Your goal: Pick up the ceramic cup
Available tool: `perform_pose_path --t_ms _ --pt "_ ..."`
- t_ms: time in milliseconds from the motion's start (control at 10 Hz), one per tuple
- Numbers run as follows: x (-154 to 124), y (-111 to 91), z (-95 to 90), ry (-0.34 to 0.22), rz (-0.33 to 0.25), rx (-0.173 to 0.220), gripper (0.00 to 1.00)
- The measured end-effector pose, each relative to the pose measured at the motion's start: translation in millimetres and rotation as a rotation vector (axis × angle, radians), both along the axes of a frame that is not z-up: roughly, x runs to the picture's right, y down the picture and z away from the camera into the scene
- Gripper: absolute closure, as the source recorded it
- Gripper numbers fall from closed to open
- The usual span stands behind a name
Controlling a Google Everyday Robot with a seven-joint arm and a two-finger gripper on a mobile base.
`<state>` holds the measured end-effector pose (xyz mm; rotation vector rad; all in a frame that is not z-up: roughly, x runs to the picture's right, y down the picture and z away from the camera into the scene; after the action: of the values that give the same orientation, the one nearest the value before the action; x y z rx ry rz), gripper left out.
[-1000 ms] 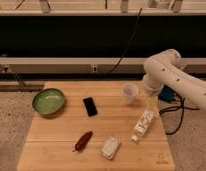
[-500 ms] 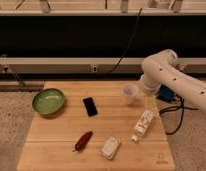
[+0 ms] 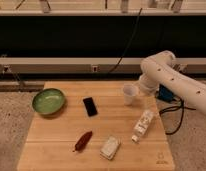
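**Arm's crept a bit left toward the cup, cup itself hasn't budged**

Compared with a second ago, the white arm has drifted slightly left. Nothing on the wooden surface (image 3: pixel 56 150) has shifted.

Going left to right, you've got the green bowl (image 3: pixel 48 101) at the far left and the black phone (image 3: pixel 90 106) lying flat next to it. A dark red pepper-looking thing (image 3: pixel 83 141) and a pale packet (image 3: pixel 110 147) sit toward the front edge. The ceramic cup (image 3: pixel 129 93) stands upright near the back right with its mouth up. The white bottle (image 3: pixel 142 125) lies on its side in front of it, clear of the cup. The tool (image 3: pixel 141 89) is just beside the cup's right side, maybe touching it, but I honestly can't tell. I also can't tell whether it's apart or together, and it hasn't lifted anything.

On handling, my guess is the cup is light but rigid, with a smooth glaze, so it'll be slippery and could chip if knocked over. It tapers toward the base, so I'd take it high on the wall or pinch over the rim, one side in and one out. Squeeze gently, because a sideways nudge could skate it toward the back edge.
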<state>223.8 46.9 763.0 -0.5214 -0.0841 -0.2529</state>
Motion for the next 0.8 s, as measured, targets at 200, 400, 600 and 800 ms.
perform_pose_path --t_ms 200,400,600,800 --pt "-1 1 6.9 -0.017 -0.014 -0.001 0.20" --pt "-5 5 17.3 -0.038 -0.038 -0.004 0.20" --pt "-12 7 26.7 -0.064 -0.063 -0.007 0.20" --pt "-14 9 34.4 -0.077 -0.074 -0.010 0.20"
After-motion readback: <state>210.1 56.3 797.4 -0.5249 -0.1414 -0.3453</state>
